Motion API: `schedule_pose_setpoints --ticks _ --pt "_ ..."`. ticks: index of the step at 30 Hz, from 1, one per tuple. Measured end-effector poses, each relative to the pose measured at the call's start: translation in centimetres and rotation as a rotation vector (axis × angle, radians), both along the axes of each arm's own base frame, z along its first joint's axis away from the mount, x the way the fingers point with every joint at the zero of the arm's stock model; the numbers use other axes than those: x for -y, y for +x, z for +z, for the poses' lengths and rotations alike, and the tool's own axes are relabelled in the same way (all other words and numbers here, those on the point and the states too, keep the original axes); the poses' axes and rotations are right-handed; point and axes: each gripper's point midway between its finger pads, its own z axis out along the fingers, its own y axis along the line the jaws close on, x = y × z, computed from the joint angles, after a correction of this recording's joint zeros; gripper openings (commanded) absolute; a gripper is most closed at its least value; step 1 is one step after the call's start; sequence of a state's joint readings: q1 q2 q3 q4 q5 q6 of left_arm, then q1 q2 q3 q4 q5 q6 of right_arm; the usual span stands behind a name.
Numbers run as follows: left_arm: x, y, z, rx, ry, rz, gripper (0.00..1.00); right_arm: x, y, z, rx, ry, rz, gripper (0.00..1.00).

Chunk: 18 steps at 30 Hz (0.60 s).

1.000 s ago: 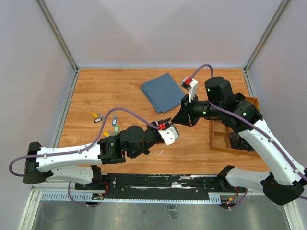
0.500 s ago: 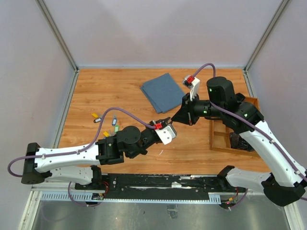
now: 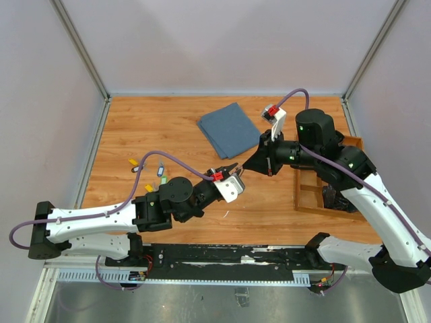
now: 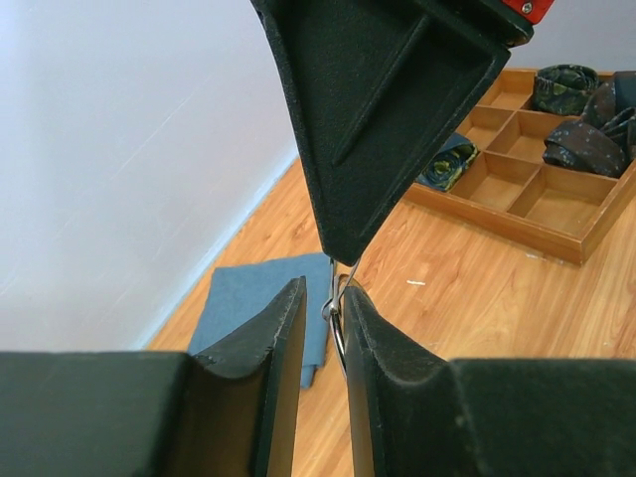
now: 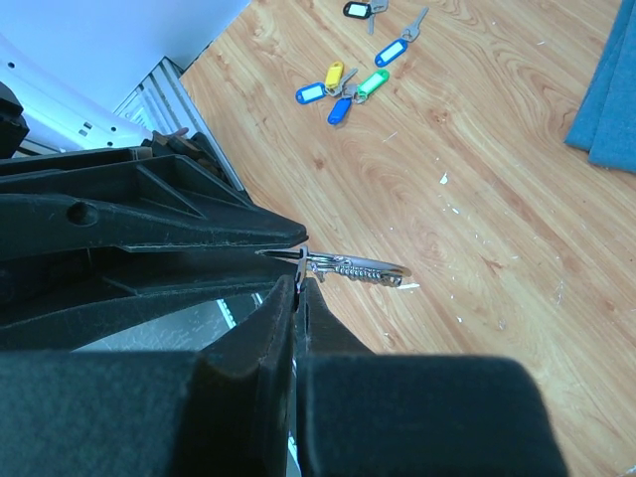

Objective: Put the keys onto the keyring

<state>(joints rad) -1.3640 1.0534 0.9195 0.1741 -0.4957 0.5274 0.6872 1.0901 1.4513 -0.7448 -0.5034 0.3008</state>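
top external view: the two arms meet nose to nose above the middle of the table point(image 3: 168, 128). the left gripper point(image 3: 234, 169) and right gripper point(image 3: 246, 166) nearly touch at their tips. the keys point(image 3: 160, 172) lie scattered on the wood well to the left, none picked up. a blue cloth point(image 3: 229, 128) lies behind the meeting point and a wooden tray point(image 3: 311, 195) to the right. the ring is too small to make out here.

left wrist view: the left gripper point(image 4: 323, 288) has its jaws a narrow gap apart. the keyring point(image 4: 336, 316) shows as a thin wire standing in that gap, close against one finger point(image 4: 383, 378). we see no firm pinch. the right gripper's dark tip point(image 4: 343, 253) comes down onto the top of the wire.

right wrist view: the right gripper point(image 5: 298, 288) is pressed fully together and clamps the keyring point(image 5: 303, 260) at its tip. the short chain point(image 5: 363, 268) sticks out sideways, clear of the table. the keys point(image 5: 343, 84) lie far beyond on the wood.

we judge the ring is held aloft by the right arm so the left can take or steady it. the likely aim is to present the wire's split for threading. no key is on the ring yet, so the task is at an early stage.
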Motion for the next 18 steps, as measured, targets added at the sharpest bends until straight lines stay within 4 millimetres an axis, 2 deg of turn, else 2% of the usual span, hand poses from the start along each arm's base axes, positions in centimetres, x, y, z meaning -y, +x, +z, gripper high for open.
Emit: schedule_pose_setpoints --ticks 18 --pt "0.2 -0.27 0.27 0.006 -0.007 -0.022 0.27 -0.39 -0.01 0.35 -0.016 0.028 -0.002 0.0"
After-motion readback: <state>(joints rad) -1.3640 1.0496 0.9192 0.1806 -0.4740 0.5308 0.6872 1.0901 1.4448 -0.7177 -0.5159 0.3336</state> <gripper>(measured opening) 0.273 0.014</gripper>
